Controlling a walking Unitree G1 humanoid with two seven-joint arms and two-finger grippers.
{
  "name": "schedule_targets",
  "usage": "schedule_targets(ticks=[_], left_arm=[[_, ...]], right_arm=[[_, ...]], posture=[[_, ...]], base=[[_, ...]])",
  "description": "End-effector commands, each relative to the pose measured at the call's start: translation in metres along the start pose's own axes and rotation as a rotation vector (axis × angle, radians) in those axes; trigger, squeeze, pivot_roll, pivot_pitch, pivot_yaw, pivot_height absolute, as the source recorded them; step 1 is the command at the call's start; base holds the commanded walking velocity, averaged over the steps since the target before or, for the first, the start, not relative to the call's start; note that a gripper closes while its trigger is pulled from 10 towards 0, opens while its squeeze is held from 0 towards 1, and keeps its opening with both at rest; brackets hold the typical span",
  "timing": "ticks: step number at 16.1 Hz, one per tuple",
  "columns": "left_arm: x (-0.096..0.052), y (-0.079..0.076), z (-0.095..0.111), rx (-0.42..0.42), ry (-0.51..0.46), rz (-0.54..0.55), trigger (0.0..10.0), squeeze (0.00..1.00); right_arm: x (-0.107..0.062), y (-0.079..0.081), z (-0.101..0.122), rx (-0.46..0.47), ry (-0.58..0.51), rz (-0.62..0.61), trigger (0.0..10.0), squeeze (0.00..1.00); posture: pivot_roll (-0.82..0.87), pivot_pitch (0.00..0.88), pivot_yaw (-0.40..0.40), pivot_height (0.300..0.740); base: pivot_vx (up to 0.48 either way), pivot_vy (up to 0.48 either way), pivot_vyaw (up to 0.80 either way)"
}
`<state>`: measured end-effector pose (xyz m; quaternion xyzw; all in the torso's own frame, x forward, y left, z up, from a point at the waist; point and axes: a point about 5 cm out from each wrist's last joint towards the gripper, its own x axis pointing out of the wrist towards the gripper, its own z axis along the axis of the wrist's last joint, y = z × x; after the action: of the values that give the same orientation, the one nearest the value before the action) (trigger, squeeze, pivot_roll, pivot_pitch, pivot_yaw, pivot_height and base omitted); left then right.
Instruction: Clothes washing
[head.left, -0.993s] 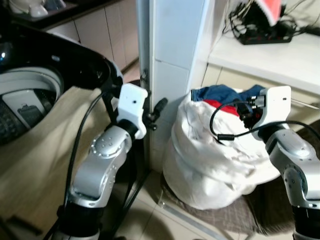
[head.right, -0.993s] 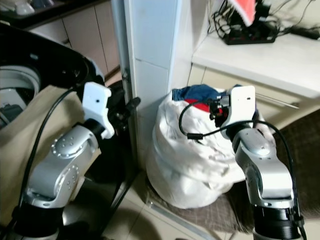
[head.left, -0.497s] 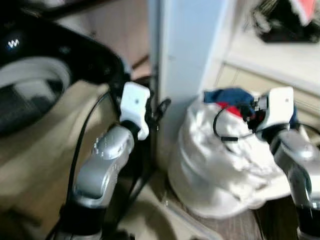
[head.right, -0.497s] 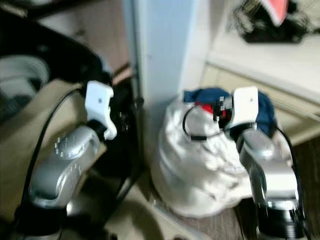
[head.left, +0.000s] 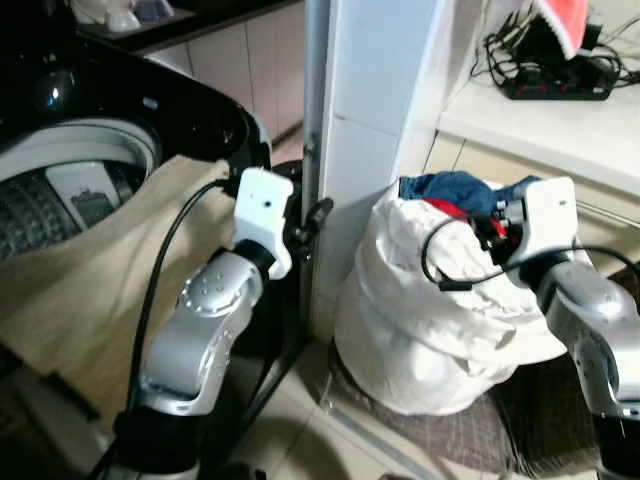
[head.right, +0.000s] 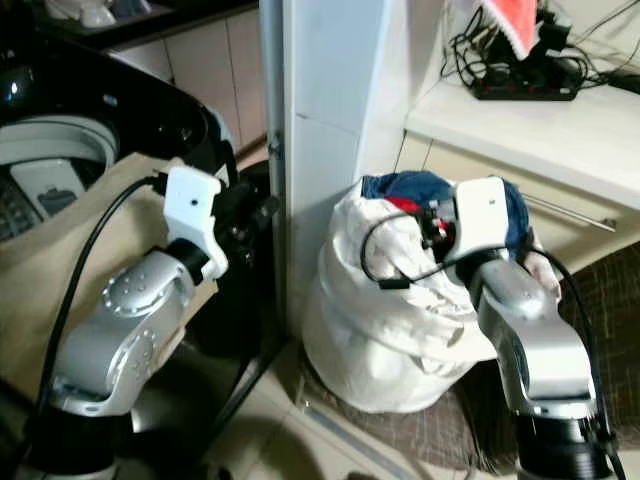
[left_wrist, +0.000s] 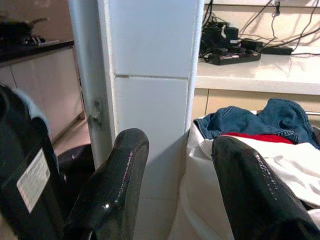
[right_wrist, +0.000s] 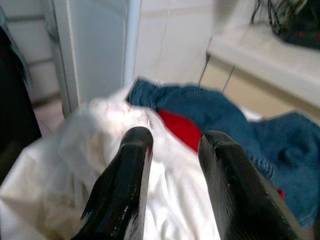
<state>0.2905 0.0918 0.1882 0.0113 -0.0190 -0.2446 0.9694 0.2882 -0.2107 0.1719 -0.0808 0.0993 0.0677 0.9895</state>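
A white laundry bag (head.left: 420, 320) stands on the floor, stuffed with clothes; blue jeans (head.left: 455, 188) and a red garment (right_wrist: 180, 127) show at its mouth. To its left is a top-loading washing machine (head.left: 70, 190) with its black lid up and the drum showing. My right gripper (right_wrist: 175, 136) hovers just above the bag's mouth, open, with nothing between its fingers. My left gripper (left_wrist: 177, 142) is raised beside the white pillar (head.left: 370, 120), between machine and bag, and is open and empty too.
A beige cloth (head.left: 90, 290) drapes over the machine's front. Behind the bag runs a low white counter (head.left: 540, 120) carrying a power strip (head.left: 560, 85) and cables. A brown mat (head.left: 520, 420) lies under the bag. Tiled floor shows between pillar and bag.
The whole picture swung and blurred as the camera moved, then settled. Both arms keep much the same pose relative to the pillar and the bag.
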Motion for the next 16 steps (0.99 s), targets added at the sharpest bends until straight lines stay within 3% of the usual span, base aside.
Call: schedule_targets(ticks=[1, 3, 7, 10, 16], left_arm=[[-0.001, 0.001, 0.002, 0.004, 0.000, 0.000, 10.0, 0.00], [0.000, 0.000, 0.002, 0.005, -0.001, -0.008, 10.0, 0.00], [0.001, -0.002, 0.004, -0.002, -0.010, -0.016, 10.0, 0.00], [0.000, -0.002, 0.004, -0.005, -0.011, -0.018, 10.0, 0.00], [-0.003, 0.002, 0.002, -0.008, -0.001, 0.012, 10.0, 0.00]], right_arm=[[0.000, 0.000, 0.004, 0.001, -0.010, -0.005, 10.0, 0.00], [0.000, -0.004, 0.003, 0.064, -0.009, -0.044, 10.0, 0.00], [-0.001, -0.001, 0.005, 0.066, -0.012, -0.008, 10.0, 0.00], [-0.001, -0.003, 0.005, 0.058, -0.013, -0.027, 10.0, 0.00], [-0.001, 0.008, 0.008, -0.025, -0.019, 0.051, 10.0, 0.00]], posture=[[-0.09, 0.071, -0.016, 0.740], [-0.09, 0.071, -0.015, 0.740], [-0.09, 0.070, -0.017, 0.740], [-0.09, 0.071, -0.018, 0.740], [-0.09, 0.075, -0.025, 0.740]], base=[[0.296, 0.000, 0.80], [0.304, 0.000, 0.00], [0.306, 0.000, -0.34], [0.304, 0.000, -0.26], [0.252, 0.000, 0.09]])
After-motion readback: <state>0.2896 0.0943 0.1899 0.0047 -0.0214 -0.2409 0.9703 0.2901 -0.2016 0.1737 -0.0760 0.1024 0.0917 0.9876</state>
